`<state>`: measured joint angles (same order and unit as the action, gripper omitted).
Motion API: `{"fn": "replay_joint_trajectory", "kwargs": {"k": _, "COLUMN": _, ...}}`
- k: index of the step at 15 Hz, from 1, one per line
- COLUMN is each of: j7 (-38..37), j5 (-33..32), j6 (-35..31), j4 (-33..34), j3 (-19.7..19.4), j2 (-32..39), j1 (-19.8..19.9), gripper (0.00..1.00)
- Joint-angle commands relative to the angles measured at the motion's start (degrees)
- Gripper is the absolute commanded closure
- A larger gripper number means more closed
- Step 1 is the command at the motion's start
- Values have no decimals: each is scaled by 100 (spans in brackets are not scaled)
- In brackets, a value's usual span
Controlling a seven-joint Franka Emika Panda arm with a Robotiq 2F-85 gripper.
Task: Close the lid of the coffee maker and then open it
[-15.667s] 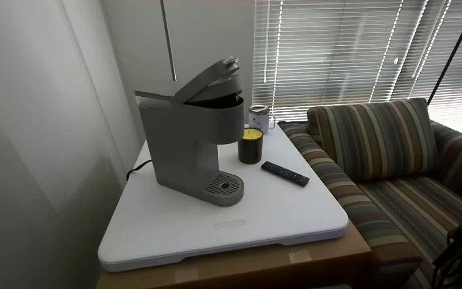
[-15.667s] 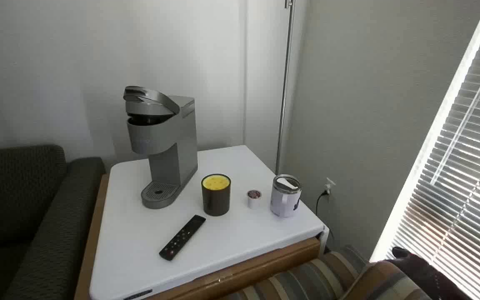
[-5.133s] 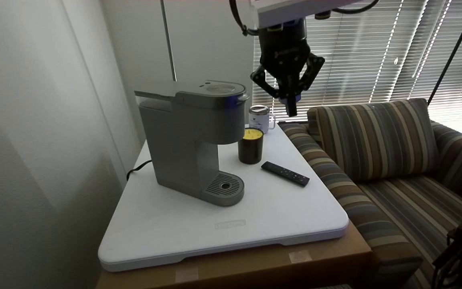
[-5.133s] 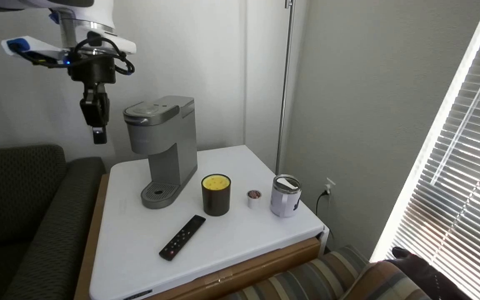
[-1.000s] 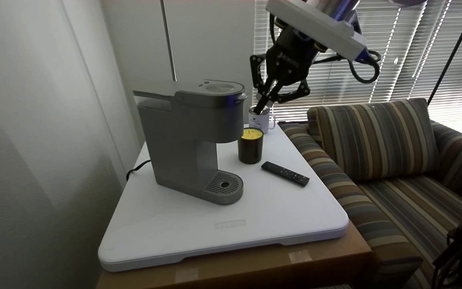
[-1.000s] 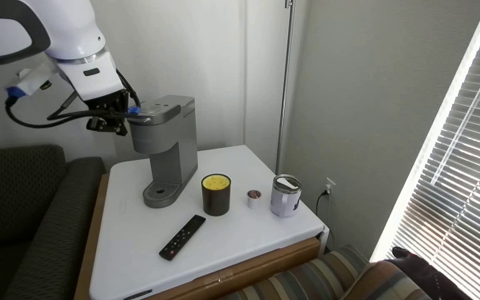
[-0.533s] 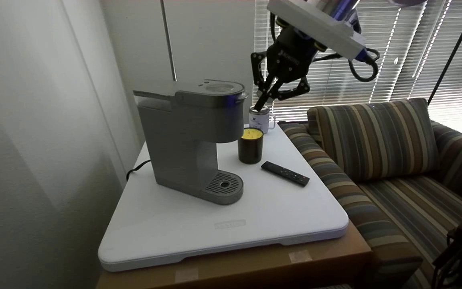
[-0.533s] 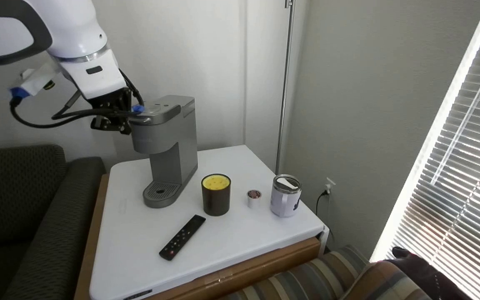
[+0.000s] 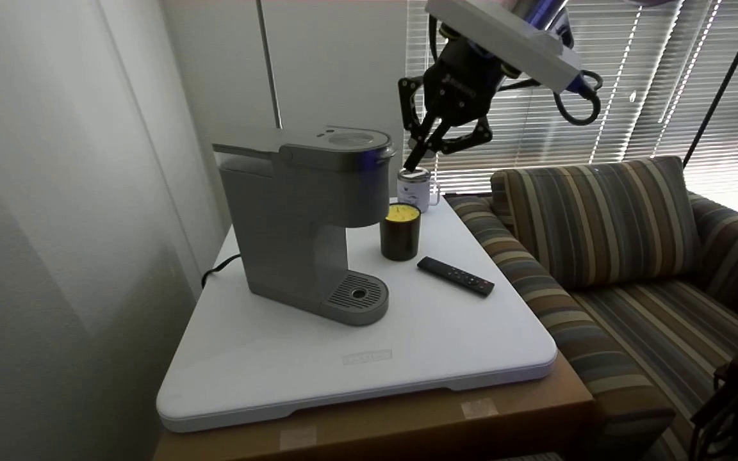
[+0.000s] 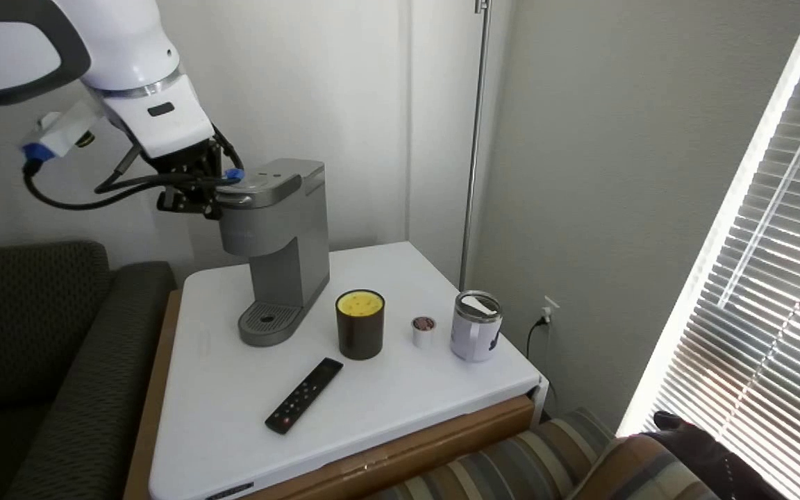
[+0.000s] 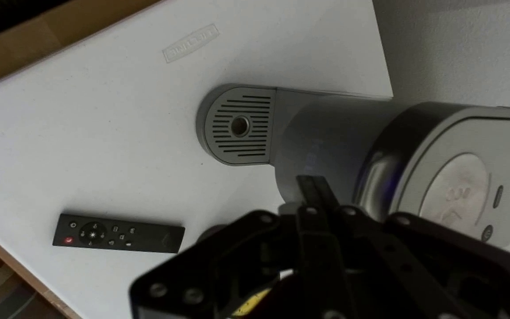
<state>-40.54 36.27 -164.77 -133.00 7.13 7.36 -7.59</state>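
Coffee maker (image 9: 295,224) with its lid (image 9: 337,153) down: closing done, opening to go

The first half of the job looks finished. In both exterior views the lid lies level over the brew head (image 9: 351,197) of the coffee maker, with no gap to be made out at the seam, so I judge it fully closed. The second half, raising it again, is not yet done.

The end effector (image 11: 312,178) is at the front of the coffee maker, near the lid's metallic lip (image 11: 376,186). In the wrist view its fingers (image 11: 309,190) sit together side by side, with nothing held between them. In an exterior view a little space shows between them and the lip, so they appear not to touch. The next move probably calls for getting the tips under that lip and pushing up; too shallow a bite could slip off or shove the coffee maker backward.

The coffee maker is boxy, matte grey and upright on the worktop (image 9: 266,371). Its lid is rounded at the front, with a violet sheen on the rim and a pale disc (image 11: 456,190) on top; its underside is hidden. At the coffee maker's foot is a slotted drip base (image 11: 248,137).
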Motion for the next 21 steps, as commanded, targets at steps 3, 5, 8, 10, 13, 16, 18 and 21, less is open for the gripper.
{"fn": "replay_joint_trajectory", "kwargs": {"k": 3, "j7": -37, "j5": -194, "j6": -85, "j4": 178, "j3": -43, "j2": 126, "j1": -5, "gripper": 100}}
{"fn": "replay_joint_trajectory", "kwargs": {"k": 5, "j7": -44, "j5": -227, "j6": -83, "j4": 218, "j3": -39, "j2": 154, "j1": -7, "gripper": 100}}
{"fn": "replay_joint_trajectory", "kwargs": {"k": 8, "j7": -62, "j5": -272, "j6": -81, "j4": 257, "j3": -38, "j2": 197, "j1": -10, "gripper": 100}}
{"fn": "replay_joint_trajectory", "kwargs": {"k": 10, "j7": -76, "j5": -286, "j6": -84, "j4": 269, "j3": -36, "j2": 211, "j1": -11, "gripper": 100}}
{"fn": "replay_joint_trajectory", "kwargs": {"k": 13, "j7": -80, "j5": -283, "j6": -84, "j4": 299, "j3": -32, "j2": 238, "j1": -12, "gripper": 100}}
{"fn": "replay_joint_trajectory", "kwargs": {"k": 16, "j7": -75, "j5": -273, "j6": -79, "j4": 344, "j3": -27, "j2": 292, "j1": -12, "gripper": 100}}
{"fn": "replay_joint_trajectory", "kwargs": {"k": 18, "j7": -99, "j5": -307, "j6": -55, "j4": 376, "j3": -42, "j2": 361, "j1": -17, "gripper": 100}}
{"fn": "replay_joint_trajectory", "kwargs": {"k": 21, "j7": -143, "j5": -331, "j6": -47, "j4": 428, "j3": -57, "j2": 494, "j1": -23, "gripper": 100}}
